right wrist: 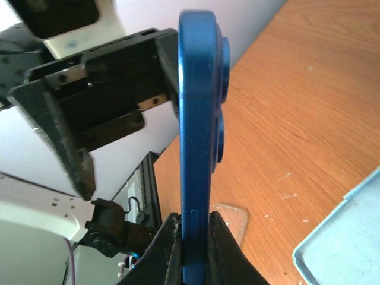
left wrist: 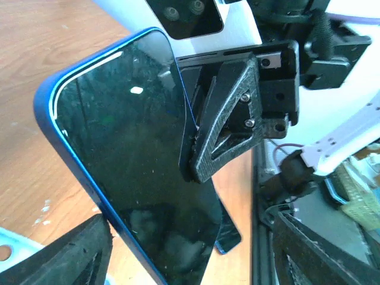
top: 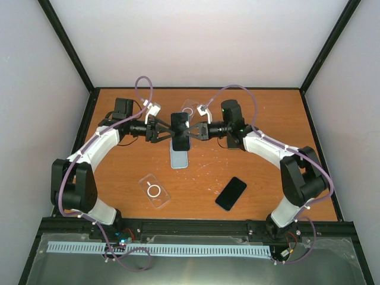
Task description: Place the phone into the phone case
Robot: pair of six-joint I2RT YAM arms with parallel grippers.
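A blue phone (top: 180,127) with a dark screen is held in the air between the two grippers at mid-table. My right gripper (top: 193,132) is shut on it. In the right wrist view the fingers (right wrist: 169,237) clamp the phone's blue edge (right wrist: 196,119). My left gripper (top: 161,129) is open, and its jaws stand wide on either side of the phone's (left wrist: 130,166) near end. A light blue phone case (top: 179,157) lies on the table right below the phone; it also shows in the right wrist view (right wrist: 350,237).
A clear case with a white ring (top: 154,190) lies at the front left. A second black phone (top: 231,193) lies at the front right. Another clear case (top: 190,108) lies behind the grippers. Walls enclose the wooden table (top: 267,119).
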